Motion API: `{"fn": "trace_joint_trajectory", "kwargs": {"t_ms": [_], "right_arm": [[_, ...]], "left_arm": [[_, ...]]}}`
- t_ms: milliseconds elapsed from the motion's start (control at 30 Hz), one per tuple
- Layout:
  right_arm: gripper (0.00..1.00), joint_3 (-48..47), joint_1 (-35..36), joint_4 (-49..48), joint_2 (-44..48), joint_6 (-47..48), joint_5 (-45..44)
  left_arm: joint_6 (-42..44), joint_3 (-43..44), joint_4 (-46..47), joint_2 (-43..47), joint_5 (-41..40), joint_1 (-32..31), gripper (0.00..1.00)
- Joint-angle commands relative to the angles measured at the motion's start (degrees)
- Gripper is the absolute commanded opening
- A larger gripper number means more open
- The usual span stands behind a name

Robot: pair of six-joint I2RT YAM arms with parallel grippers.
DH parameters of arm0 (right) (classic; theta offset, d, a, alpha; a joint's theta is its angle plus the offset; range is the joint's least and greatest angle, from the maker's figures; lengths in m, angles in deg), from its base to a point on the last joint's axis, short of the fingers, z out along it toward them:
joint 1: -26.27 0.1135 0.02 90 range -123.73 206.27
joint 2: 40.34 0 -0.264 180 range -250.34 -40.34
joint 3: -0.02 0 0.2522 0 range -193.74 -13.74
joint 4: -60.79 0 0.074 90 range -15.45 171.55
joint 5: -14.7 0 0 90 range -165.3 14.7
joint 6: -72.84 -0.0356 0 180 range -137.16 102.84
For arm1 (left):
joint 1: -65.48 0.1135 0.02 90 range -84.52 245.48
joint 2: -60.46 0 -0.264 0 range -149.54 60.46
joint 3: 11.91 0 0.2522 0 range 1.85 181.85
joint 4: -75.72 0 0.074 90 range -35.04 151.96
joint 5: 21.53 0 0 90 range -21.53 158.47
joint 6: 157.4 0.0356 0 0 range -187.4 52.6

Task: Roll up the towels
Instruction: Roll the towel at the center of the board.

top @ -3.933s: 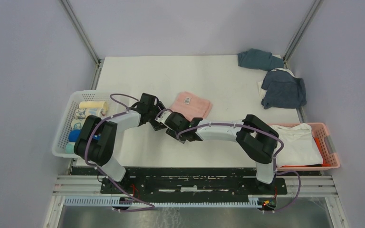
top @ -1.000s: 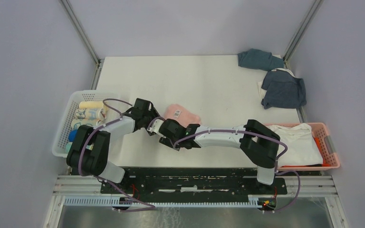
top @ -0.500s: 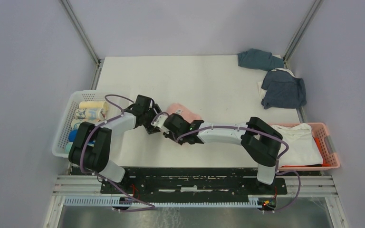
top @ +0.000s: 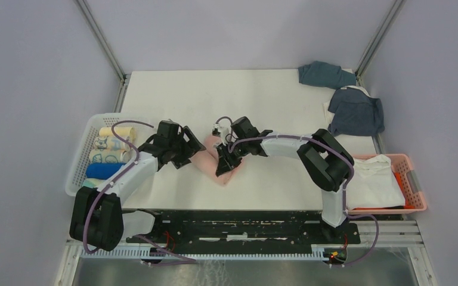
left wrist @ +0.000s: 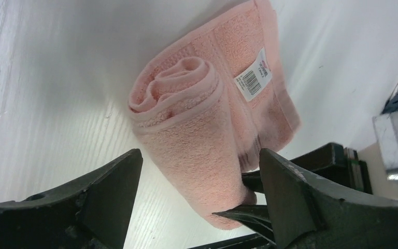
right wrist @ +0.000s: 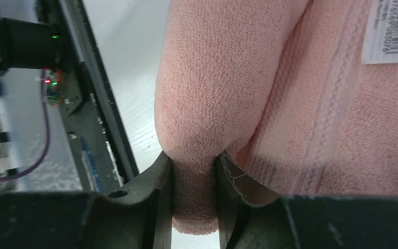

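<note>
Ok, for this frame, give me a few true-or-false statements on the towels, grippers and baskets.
1. The right gripper pinches the pink towel. True.
2. The left gripper is clamped on that towel. False: its jaws stand wide open.
3. The white basket holds rolled towels. True.
4. The pink basket holds nothing. False: white cloth lies in it.

Rolled towel (left wrist: 202, 129) at table (top: 274, 107) centre; basket (top: 77, 168) of rolls (top: 114, 144) left, another basket (top: 416, 186) right, loose towels (top: 355, 112) far-right.
</note>
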Motion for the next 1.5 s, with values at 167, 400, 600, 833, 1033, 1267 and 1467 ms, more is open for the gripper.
{"fn": "trace_joint_trajectory", "kwargs": {"t_ms": [167,400,600,833,1033,1267,1467], "right_arm": [[0.25,1.7,-3.2,-3.3,-10.2,-9.8,16.2],[0.26,0.7,-4.1,-1.0,-12.6,-9.2,15.3],[0.36,1.9,-4.0,1.9,-6.8,-7.1,8.5],[0.59,3.9,-0.2,9.3,7.2,-0.9,-14.2],[0.71,2.7,7.8,12.7,15.8,4.7,-33.7],[0.79,0.4,18.5,10.6,14.6,9.0,-51.2],[0.82,-0.2,25.1,6.5,11.0,12.7,-61.4]], "left_arm": [[-4.4,-5.1,2.8,0.6,3.0,0.2,0.9],[-3.0,-4.5,5.7,-4.8,0.0,0.2,0.83],[0.4,-4.0,4.8,-10.5,-3.1,0.2,0.63],[3.1,-3.1,2.4,-13.0,-4.0,-0.1,0.55],[3.7,-1.8,0.9,-13.8,-5.0,-1.1,0.55],[3.7,-1.1,0.6,-14.7,-5.2,-1.8,0.56],[3.4,-1.3,0.6,-14.4,-5.3,-2.0,0.57]]}}
